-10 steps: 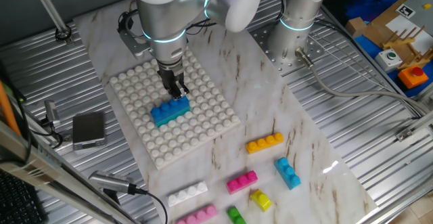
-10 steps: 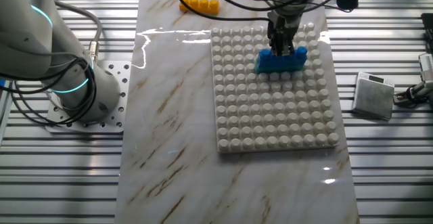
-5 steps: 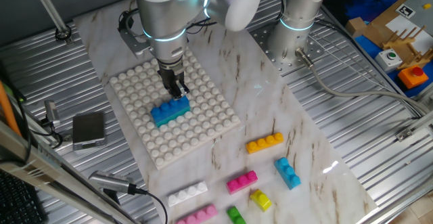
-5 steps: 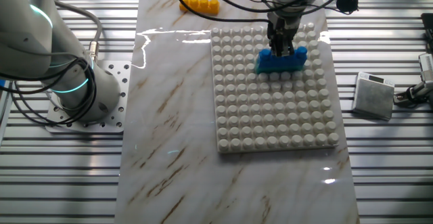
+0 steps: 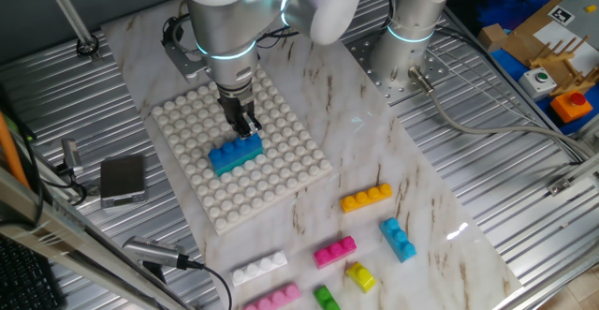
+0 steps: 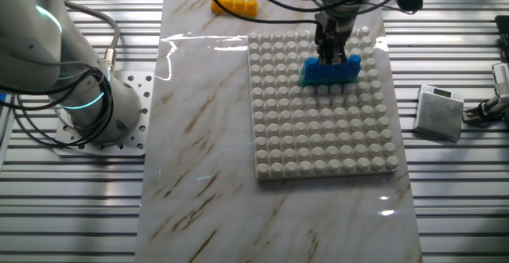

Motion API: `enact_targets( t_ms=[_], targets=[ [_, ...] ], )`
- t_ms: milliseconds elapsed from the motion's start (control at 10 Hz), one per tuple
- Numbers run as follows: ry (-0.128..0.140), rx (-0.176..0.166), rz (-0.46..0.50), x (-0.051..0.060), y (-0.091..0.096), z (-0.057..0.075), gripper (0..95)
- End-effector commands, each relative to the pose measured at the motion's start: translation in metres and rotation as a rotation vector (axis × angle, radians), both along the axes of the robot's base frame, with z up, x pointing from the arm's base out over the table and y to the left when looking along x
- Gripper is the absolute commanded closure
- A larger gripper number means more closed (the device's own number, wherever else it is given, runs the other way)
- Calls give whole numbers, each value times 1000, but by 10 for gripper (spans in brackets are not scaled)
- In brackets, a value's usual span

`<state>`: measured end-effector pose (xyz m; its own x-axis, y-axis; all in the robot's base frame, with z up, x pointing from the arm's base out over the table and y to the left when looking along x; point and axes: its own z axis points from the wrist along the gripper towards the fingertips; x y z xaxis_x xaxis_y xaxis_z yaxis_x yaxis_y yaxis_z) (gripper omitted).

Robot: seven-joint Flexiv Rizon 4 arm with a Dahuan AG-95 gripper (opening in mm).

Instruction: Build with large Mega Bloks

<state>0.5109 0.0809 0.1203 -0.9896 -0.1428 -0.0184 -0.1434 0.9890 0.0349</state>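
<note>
Hand [image 5: 246, 128] down on blue brick [image 5: 235, 154] atop the white baseplate [image 5: 281, 171].
Fingers close together, pressing on the top of the blue brick at its middle — brick sits on a teal brick on the baseplate studs, nearer the plate's loose-brick side. Arm comes straight down, wrist vertical. Loose on the marble worktop [image 5: 440, 254]: orange brick [image 5: 366, 198], light-blue brick [image 5: 398, 239], magenta brick [image 5: 334, 251], yellow brick [image 5: 360, 276], white brick [image 5: 259, 269] — all well apart from the plate.

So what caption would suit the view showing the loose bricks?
Jaws on a blue brick on the white studded board.
</note>
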Motion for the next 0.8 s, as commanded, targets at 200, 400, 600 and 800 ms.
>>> enact_targets(
  t_ms=[200,400,600,800],
  targets=[
    [9,-3,2,10,3,18,950],
    [15,0,13,25,3,28,950],
    [20,-4,29,37,3,34,950],
    [15,-4,35,39,4,33,950]
  ],
)
